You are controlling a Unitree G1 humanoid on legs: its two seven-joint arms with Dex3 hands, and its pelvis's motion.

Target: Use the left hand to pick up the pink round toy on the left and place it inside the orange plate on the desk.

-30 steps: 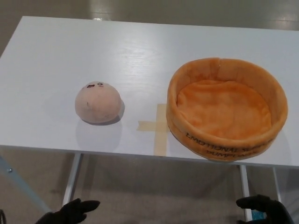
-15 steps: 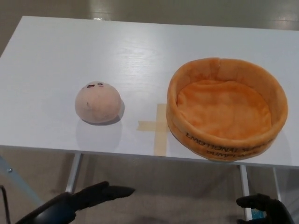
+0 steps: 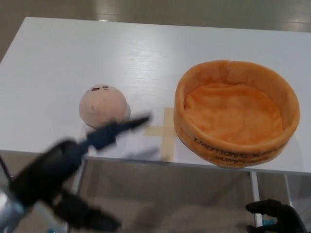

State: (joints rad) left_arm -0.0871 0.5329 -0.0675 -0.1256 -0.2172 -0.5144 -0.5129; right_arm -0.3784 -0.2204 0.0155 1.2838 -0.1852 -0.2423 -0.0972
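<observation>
Change: my left robot hand has risen from below the bench, fingers spread, holding nothing.
Toy: pink round toy untouched, left of orange plate.
Meaning: the reach has begun, no grasp yet.
Right robot hand: low; grip unclear.

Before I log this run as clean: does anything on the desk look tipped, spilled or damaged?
Nothing stands out. The pink round plush toy sits upright on the white desk, face markings on top. The orange plush plate lies flat and empty. The left hand is blurred, fingers spread, near the toy.
</observation>
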